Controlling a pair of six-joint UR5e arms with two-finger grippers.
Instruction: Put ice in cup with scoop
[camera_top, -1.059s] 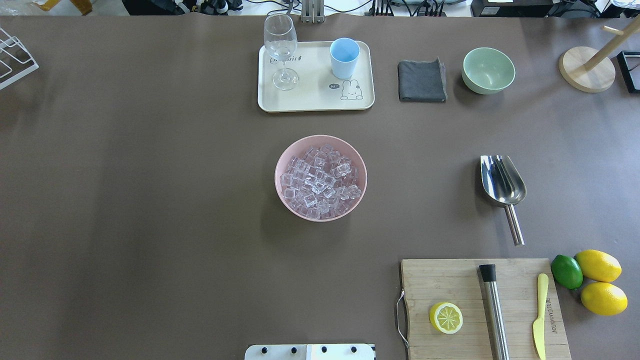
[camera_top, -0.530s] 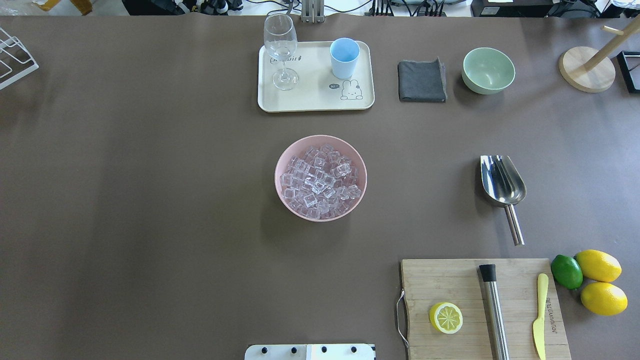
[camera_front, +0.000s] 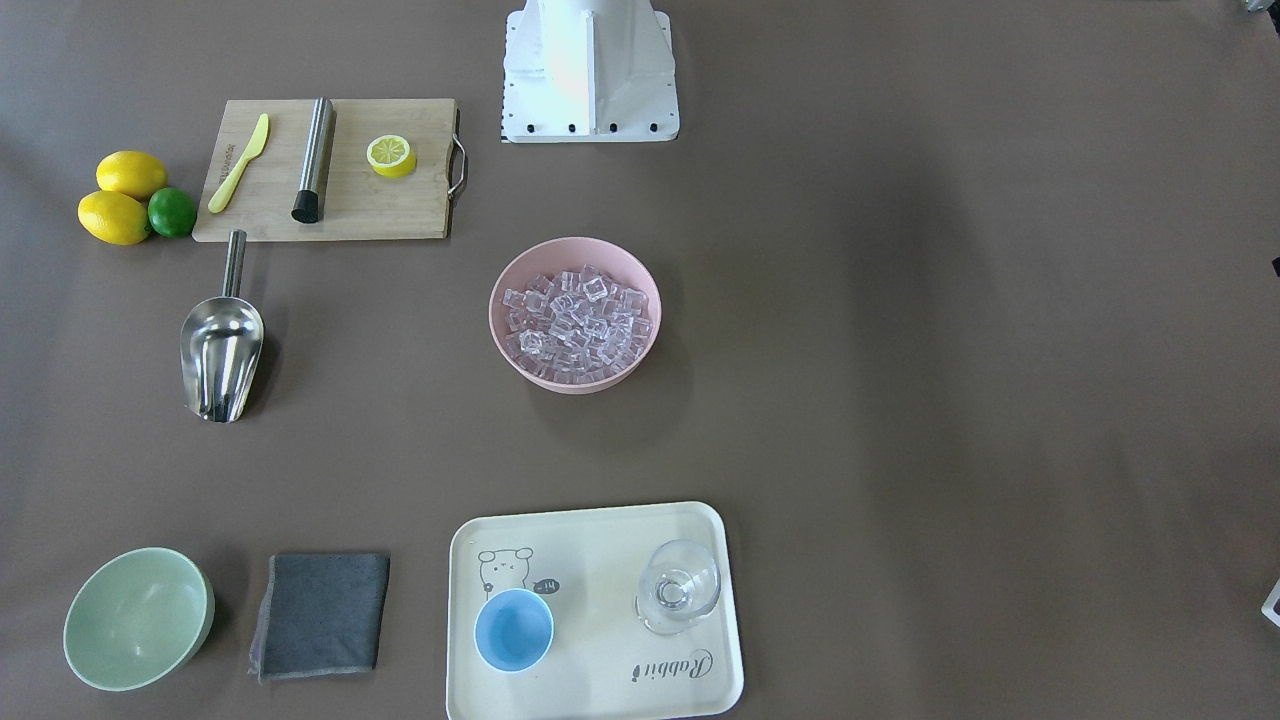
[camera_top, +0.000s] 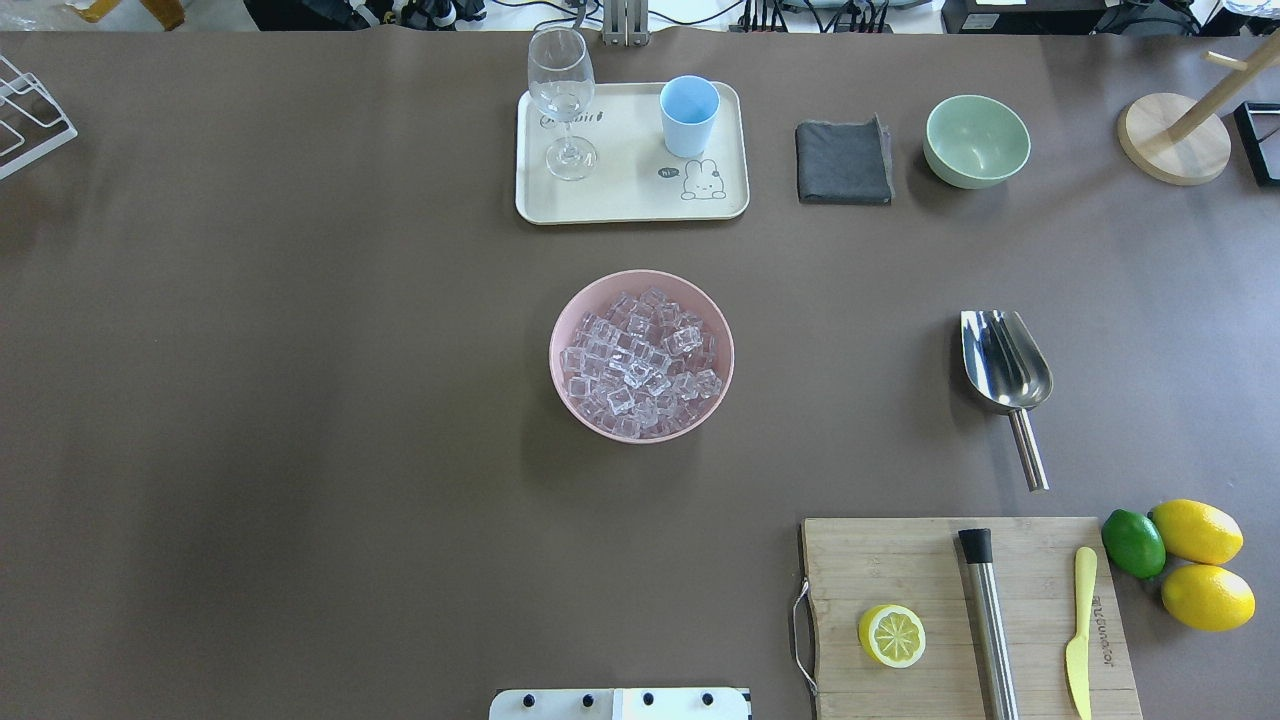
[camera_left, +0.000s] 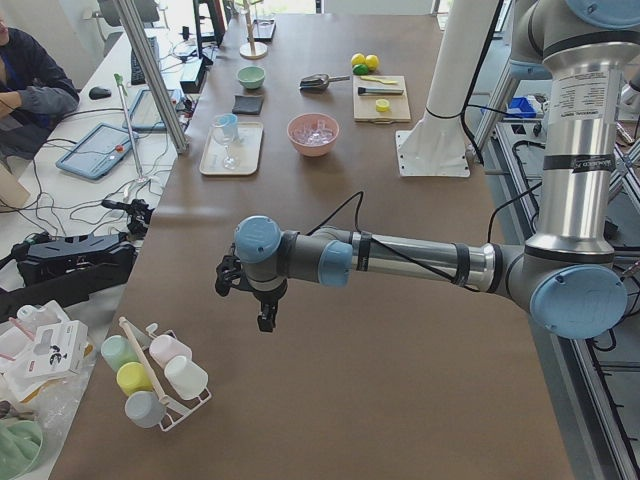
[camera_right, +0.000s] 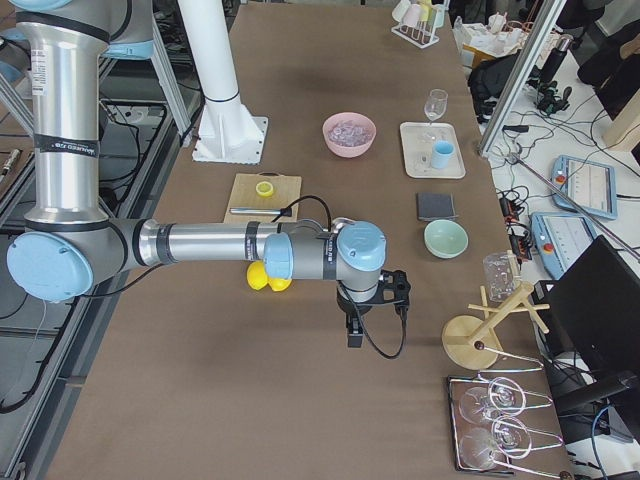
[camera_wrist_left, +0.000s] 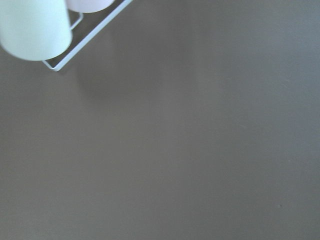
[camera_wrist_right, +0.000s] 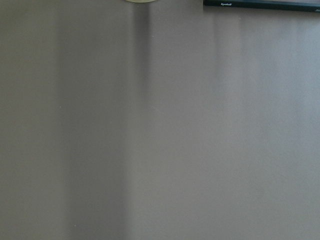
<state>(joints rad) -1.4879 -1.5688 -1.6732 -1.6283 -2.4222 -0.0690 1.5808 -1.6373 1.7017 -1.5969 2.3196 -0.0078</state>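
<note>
The ice (camera_top: 640, 365) is a heap of clear cubes in a pink bowl (camera_top: 556, 340) at the table's middle, also in the front-facing view (camera_front: 575, 320). The light-blue cup (camera_top: 689, 115) stands upright on a cream tray (camera_top: 620, 200) at the far edge. The steel scoop (camera_top: 1003, 365) lies free on the table to the right, handle toward me. My left gripper (camera_left: 265, 318) hangs over bare table far to the left. My right gripper (camera_right: 352, 338) hangs far to the right. Both show only in side views, so I cannot tell whether they are open or shut.
A clear glass (camera_top: 562, 95) shares the tray. A grey cloth (camera_top: 843, 162) and pale green bowl (camera_top: 976, 140) lie right of it. A cutting board (camera_top: 900, 560) holds a lemon half, steel cylinder (camera_top: 988, 620) and knife. Lemons, a lime and a wooden stand (camera_top: 1175, 140) are at the right.
</note>
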